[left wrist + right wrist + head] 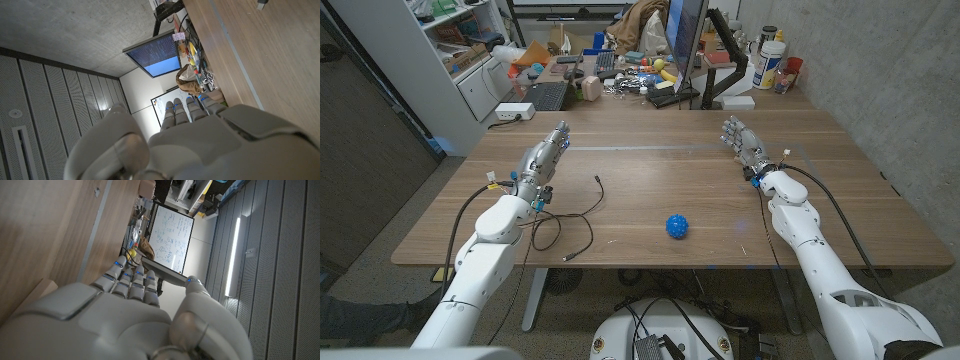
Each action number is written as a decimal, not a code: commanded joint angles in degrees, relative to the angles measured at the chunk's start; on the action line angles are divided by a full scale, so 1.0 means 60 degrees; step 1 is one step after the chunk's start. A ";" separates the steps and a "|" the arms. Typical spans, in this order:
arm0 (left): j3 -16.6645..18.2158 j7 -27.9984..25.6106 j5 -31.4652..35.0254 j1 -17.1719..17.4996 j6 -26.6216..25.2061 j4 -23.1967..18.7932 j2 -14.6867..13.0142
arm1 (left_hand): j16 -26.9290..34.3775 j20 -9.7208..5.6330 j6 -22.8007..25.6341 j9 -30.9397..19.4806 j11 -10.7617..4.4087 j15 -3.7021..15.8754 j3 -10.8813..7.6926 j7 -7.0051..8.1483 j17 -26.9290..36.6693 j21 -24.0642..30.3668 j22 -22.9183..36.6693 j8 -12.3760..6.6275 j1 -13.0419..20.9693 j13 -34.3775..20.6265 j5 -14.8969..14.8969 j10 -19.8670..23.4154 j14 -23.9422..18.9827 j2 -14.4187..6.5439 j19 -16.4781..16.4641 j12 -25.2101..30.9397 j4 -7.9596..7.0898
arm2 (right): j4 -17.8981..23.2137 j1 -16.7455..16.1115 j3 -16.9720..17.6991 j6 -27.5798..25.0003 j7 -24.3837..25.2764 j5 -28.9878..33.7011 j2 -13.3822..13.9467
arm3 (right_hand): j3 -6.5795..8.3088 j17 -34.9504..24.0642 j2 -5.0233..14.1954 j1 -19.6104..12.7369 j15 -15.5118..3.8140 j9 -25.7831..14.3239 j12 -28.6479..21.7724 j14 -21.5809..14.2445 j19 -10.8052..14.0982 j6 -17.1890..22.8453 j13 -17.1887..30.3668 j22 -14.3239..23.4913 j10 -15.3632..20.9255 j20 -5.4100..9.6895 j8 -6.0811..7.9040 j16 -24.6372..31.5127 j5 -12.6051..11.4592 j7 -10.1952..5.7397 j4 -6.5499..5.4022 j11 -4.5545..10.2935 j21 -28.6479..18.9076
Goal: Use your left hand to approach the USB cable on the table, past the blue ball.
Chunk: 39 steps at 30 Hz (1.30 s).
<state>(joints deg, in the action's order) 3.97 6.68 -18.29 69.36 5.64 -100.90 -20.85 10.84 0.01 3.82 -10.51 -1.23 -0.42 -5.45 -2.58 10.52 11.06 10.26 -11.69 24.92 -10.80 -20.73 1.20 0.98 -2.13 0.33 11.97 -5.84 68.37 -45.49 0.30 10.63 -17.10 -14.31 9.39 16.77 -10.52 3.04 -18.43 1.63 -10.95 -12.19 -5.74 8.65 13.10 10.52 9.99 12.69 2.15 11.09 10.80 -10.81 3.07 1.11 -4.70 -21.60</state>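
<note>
thin black USB cable, looped, unplugged

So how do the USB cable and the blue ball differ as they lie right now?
The USB cable is thin, black and loops loosely over the table; the blue ball is compact, round and bright. The cable lies close beside the left robot hand and its forearm; the ball sits nearer the table's middle, apart from both hands. Both rest on the wooden table, untouched.
</note>
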 commanded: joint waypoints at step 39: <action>0.0337 -0.0277 0.1054 0.0993 -0.0794 -0.1818 -0.0534 | 0.0021 0.0123 0.0201 -0.0039 -0.0058 0.0025 0.0046 -0.0025 0.0023 0.0078 0.0023 -0.0057 0.0177 -0.0041 0.0074 0.0115 -0.0062 -0.0068 0.0072 -0.0007 0.0038 | -0.0137 0.0055 0.0159 0.0313 -0.0134 -0.0142 0.0038 | -0.0008 -0.0019 0.0054 0.0063 -0.0016 0.0010 -0.0051 -0.0137 0.0104 0.0053 0.0035 0.0040 0.0083 0.0058 0.0024 0.0022 -0.0045 -0.0049 0.0070 0.0045 0.0124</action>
<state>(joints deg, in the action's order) 5.31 5.64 -13.61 73.84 1.71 -109.23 -23.52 10.83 0.32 4.52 -10.51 -1.54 -0.10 -5.20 -2.66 10.53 11.07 10.25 -11.69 25.15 -10.79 -20.24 1.51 0.66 -2.36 0.65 11.97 -5.60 67.75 -45.30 1.17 12.12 -17.80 -15.03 9.55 16.61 -10.52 3.04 -18.43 1.60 -10.95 -12.19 -5.76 8.87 13.10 10.52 9.99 12.69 2.37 11.09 10.80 -10.81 3.07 1.26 -4.70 -20.94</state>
